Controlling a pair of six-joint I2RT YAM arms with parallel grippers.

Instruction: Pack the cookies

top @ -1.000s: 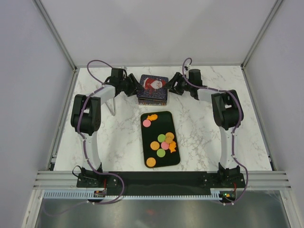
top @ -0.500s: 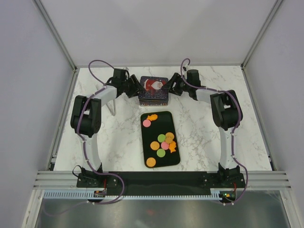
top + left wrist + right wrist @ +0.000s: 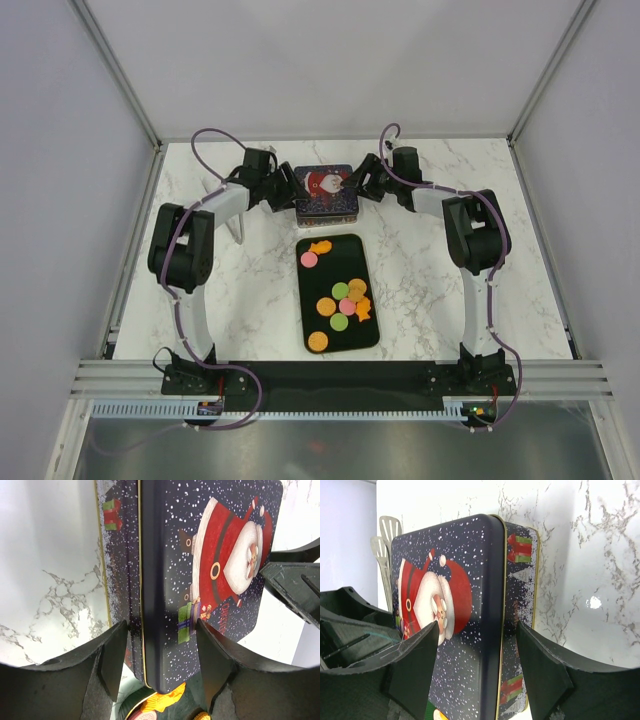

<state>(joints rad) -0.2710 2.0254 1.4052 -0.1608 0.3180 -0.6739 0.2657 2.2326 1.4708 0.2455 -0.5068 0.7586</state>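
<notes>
The cookies (image 3: 340, 297), flat orange, pink and green rounds, lie on a black tray (image 3: 345, 258) at the table's middle. Behind the tray stands a dark blue tin (image 3: 323, 188) with a Santa lid, which is on. My left gripper (image 3: 287, 187) is at the tin's left edge and my right gripper (image 3: 354, 182) at its right edge. In the left wrist view the left gripper (image 3: 161, 625) is open and straddles the lid's side edge on the tin (image 3: 215, 555), with cookies (image 3: 160, 705) below. In the right wrist view the right gripper (image 3: 477, 625) is open astride the tin's (image 3: 445, 580) other edge.
White plastic tongs (image 3: 239, 226) lie left of the tin under the left forearm; these tongs (image 3: 385, 545) also show behind the tin in the right wrist view. White enclosure walls border the marble table (image 3: 430, 280) at the back and sides.
The left gripper has moved right onto the tin's left edge and its jaws have widened. The right gripper closed in on the right edge early on, then held still.
</notes>
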